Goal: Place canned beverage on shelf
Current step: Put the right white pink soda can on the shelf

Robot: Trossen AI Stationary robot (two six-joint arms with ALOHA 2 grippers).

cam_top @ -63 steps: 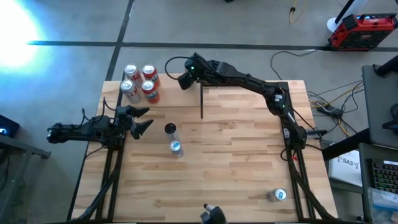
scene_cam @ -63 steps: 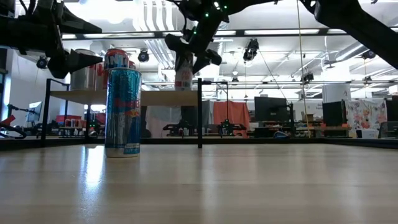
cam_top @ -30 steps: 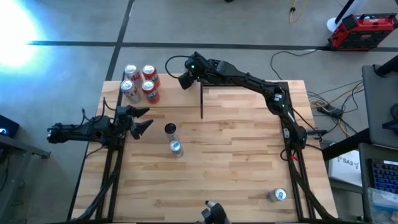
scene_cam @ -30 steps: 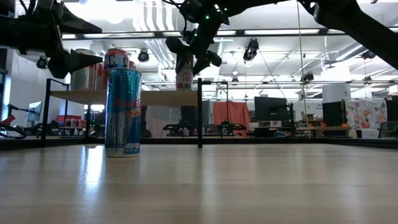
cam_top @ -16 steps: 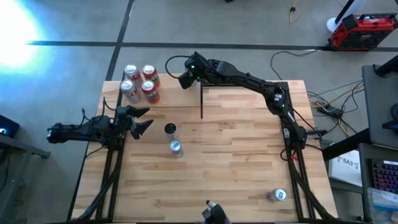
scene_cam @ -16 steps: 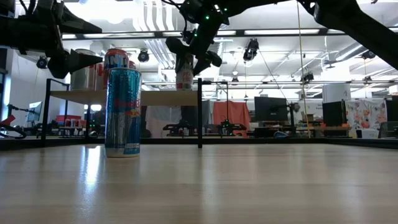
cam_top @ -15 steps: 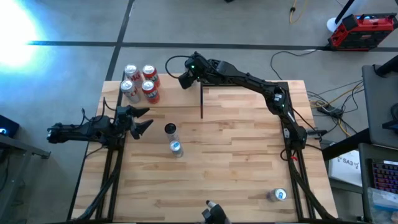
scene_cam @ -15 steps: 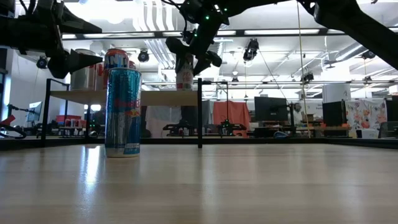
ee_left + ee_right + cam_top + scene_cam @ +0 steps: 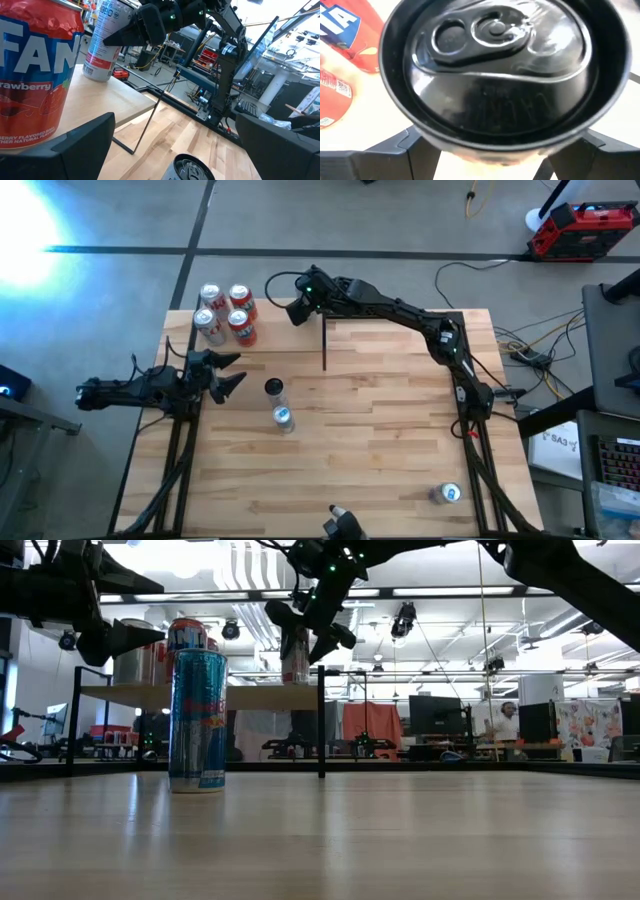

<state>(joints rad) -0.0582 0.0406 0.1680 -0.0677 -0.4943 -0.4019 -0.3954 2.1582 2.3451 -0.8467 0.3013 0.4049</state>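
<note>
We see the shelf [image 9: 250, 697] standing along the back left part of the worktop [image 9: 380, 430]. The canned beverage [image 9: 295, 655], a white can with a red band at its base, stands upright on the shelf's board at its right end, toward the back.

The right gripper [image 9: 308, 625] sits directly above that can, reaching in from the shelf's right side and straddling the can's upper part. The right wrist view is filled by the can's dark lid. We cannot tell whether this gripper is clamped on the can or stands clear of it.

At the shelf's left end is a cluster of four red-and-white cans [image 9: 226, 312], all upright and close together, well apart from the can under the right gripper.

The left gripper [image 9: 228, 372] hangs by the shelf's front left corner, with its jaws spread wide and nothing between them. It points toward the shelf's right end.

On the worktop in front of the shelf stand two more cans, just beside each other: a dark-topped can [image 9: 273, 387] nearer the shelf and a tall blue can [image 9: 197, 720] a little farther out. A last silver can [image 9: 448, 494] sits far from the shelf, at the worktop's opposite corner.
</note>
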